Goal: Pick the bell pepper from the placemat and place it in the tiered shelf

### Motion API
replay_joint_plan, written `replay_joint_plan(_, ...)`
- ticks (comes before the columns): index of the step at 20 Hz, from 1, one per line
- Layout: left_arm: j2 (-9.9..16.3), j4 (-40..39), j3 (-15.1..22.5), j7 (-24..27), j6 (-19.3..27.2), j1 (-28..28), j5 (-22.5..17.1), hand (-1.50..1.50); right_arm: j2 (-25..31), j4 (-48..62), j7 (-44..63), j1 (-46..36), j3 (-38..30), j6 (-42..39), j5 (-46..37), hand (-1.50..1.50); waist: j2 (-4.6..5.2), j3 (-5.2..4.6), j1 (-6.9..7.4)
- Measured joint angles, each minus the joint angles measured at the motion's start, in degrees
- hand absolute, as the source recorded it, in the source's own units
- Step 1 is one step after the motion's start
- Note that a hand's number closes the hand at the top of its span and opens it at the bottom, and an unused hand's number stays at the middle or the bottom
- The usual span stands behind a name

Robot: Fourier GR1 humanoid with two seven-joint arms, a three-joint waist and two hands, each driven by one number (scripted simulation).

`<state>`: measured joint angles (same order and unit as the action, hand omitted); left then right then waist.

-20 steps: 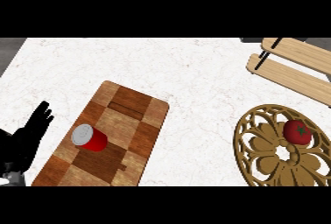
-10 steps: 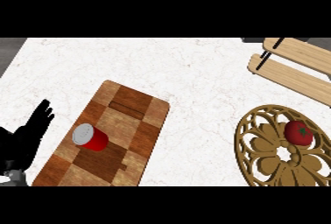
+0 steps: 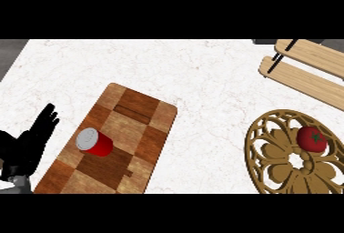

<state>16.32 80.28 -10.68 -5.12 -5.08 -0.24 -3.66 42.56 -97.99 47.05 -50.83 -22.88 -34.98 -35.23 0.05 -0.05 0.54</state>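
A red bell pepper point(image 3: 312, 138) with a green stem lies on the ornate round tan placemat point(image 3: 282, 159) at the right edge of the head view. The tiered wooden shelf point(image 3: 308, 68) stands at the upper right, its slats running diagonally. My left hand point(image 3: 28, 146) rests open at the lower left edge, fingers up, beside the wooden cutting board and far from the pepper. My right hand does not show.
A checkered wooden cutting board point(image 3: 114, 141) lies at the lower left with a red can point(image 3: 94, 142) lying on it. White marble counter point(image 3: 201, 86) stretches between the board and the placemat. The counter's left edge runs past the upper left corner.
The view has shifted slightly, so the objects sit a little lower and to the right in the picture. My left hand stays open at the left edge.
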Motion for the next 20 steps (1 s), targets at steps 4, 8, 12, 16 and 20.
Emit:
replay_joint_plan(4, 0.1, 0.2, -0.2, -0.5, -0.1, -0.4, 0.2, 0.0, 2.0, 6.8, -3.8, -0.3, 2.1, 3.6, -3.5, 1.5, 0.06, 0.02, 0.12)
replay_joint_plan(8, -0.5, 1.8, 0.2, -1.6, 0.6, 0.0, 0.9, 0.0, 3.2, 14.0, -9.1, 0.4, 2.6, 9.1, -6.3, 1.5, 0.08, 0.03, 0.19)
replay_joint_plan(12, -0.1, 1.2, -0.5, -1.2, -0.4, -0.2, 0.5, 0.0, 2.7, 19.7, -12.2, 0.3, 2.6, 13.6, -7.5, 1.5, 0.09, 0.03, 0.17)
replay_joint_plan(16, 0.1, 0.7, -1.0, -1.5, -0.8, -0.8, 0.4, 0.0, 2.8, 27.5, -15.9, -1.2, 2.2, 18.0, -8.2, 1.5, 0.13, 0.04, 0.26)
replay_joint_plan(20, -0.1, 1.5, -0.7, -1.6, -1.3, -0.2, 0.4, 0.0, 3.0, 35.6, -17.7, -2.4, 1.2, 23.0, -9.6, -1.5, 0.18, 0.05, 0.49)
